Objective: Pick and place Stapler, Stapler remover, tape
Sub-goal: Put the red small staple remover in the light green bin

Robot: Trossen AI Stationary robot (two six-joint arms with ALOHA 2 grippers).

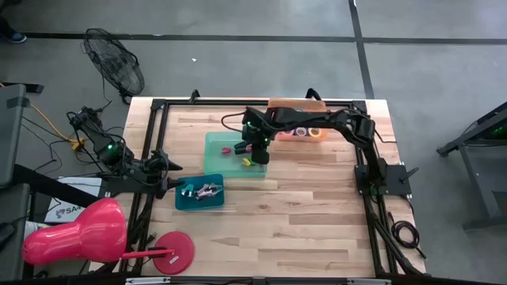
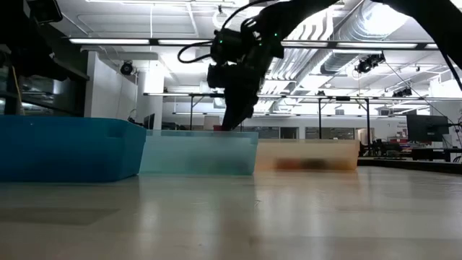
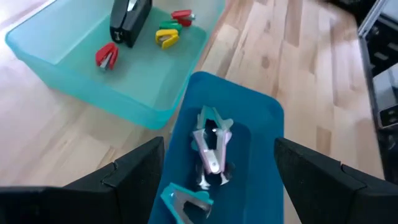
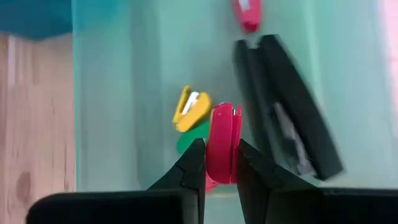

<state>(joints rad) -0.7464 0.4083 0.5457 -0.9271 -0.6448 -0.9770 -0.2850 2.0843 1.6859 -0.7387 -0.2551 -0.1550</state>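
Right gripper (image 4: 221,163) pinched on red mini stapler (image 4: 221,146), probably light, rigid plastic; hold flat sides; left gripper (image 3: 217,165) wide, empty

Table (image 1: 301,214): pale, smooth wood planks. Light teal tray (image 3: 124,93): translucent matt plastic. Between the right gripper's (image 4: 219,163) matt black fingers (image 4: 189,168), a glossy red plastic mini stapler (image 4: 222,146); just beside, a smooth black stapler (image 4: 292,124).
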